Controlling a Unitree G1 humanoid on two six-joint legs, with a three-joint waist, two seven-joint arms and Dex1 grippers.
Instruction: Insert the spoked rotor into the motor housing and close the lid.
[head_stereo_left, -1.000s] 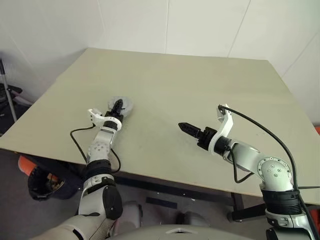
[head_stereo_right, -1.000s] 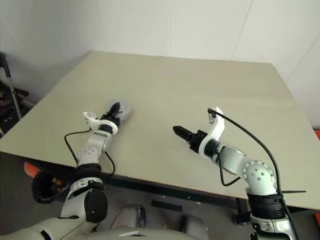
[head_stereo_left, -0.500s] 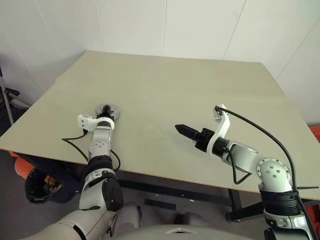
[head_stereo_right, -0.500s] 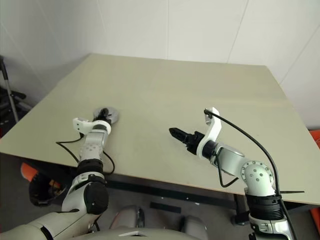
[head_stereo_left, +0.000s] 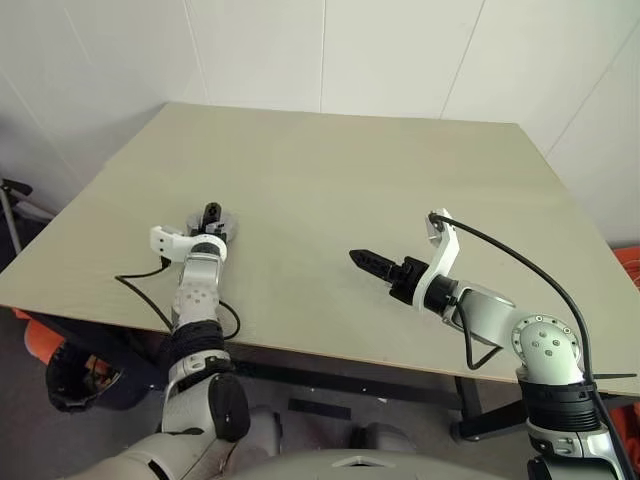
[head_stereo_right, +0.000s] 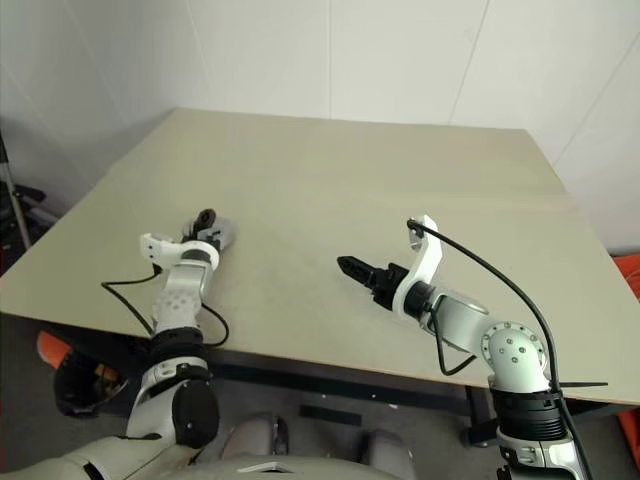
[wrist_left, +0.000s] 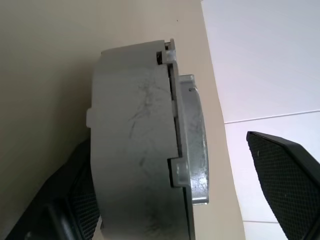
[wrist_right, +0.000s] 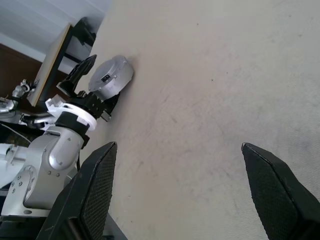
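Up close, the closed lid (wrist_left: 192, 140) caps the motor housing (wrist_left: 132, 145).

One bench (head_stereo_left: 400, 180) carries everything. On it near its left edge sits one motor housing (wrist_right: 111, 76), with one lid (wrist_left: 192, 145) lying shut against its rim. Two robot arms reach over the bench, each ending in one gripper: one left gripper (head_stereo_left: 210, 222) and one right gripper (head_stereo_left: 368, 261). Each gripper has two black fingers. One black cable (head_stereo_left: 520, 265) runs along the right arm.
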